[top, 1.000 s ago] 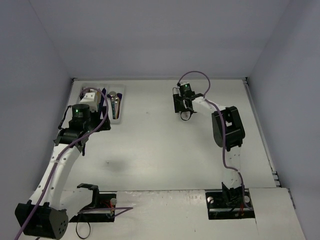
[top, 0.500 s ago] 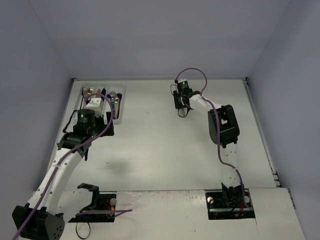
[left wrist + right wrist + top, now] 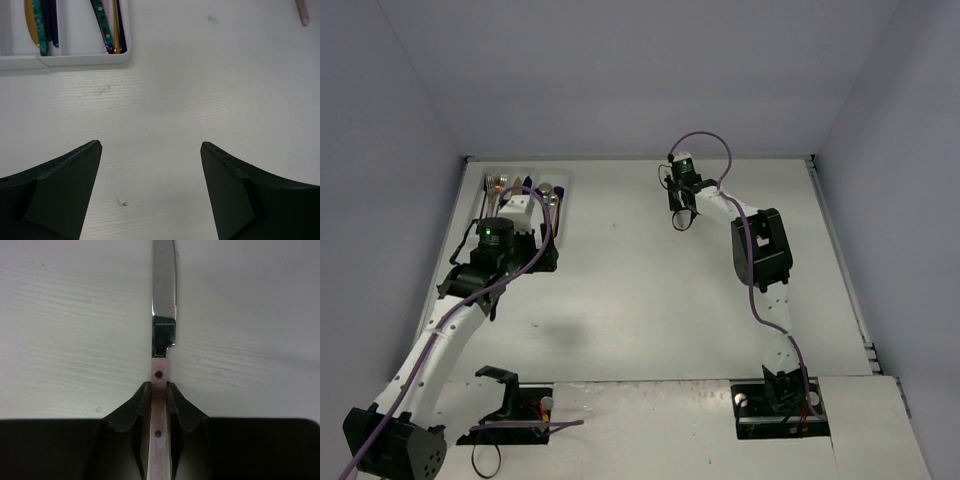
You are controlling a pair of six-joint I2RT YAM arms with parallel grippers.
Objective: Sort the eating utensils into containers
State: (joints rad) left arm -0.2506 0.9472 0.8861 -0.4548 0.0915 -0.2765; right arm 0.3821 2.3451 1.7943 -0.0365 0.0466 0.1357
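A knife (image 3: 163, 325) with a silver serrated blade and a pink riveted handle lies on the white table. My right gripper (image 3: 159, 387) is shut on its handle just behind the blade, at the far middle of the table (image 3: 681, 213). The white tray (image 3: 75, 61) holds several utensils (image 3: 102, 20) with green, gold and dark handles. It sits at the far left (image 3: 564, 205). My left gripper (image 3: 150, 150) hangs open over bare table just near of the tray's end (image 3: 538, 258), with nothing between its fingers. A pink handle tip (image 3: 302, 12) shows in the left wrist view's top right corner.
Grey walls close the table in at the back and both sides. Both arm bases (image 3: 780, 400) are bolted at the near edge. A purple cable (image 3: 705, 145) loops above the right wrist. A small dark mark (image 3: 121, 203) is on the table under the left gripper.
My right gripper has closed onto the knife's pink handle and shifted slightly toward the far wall. The left arm has drawn back from over the tray, its jaws still wide.
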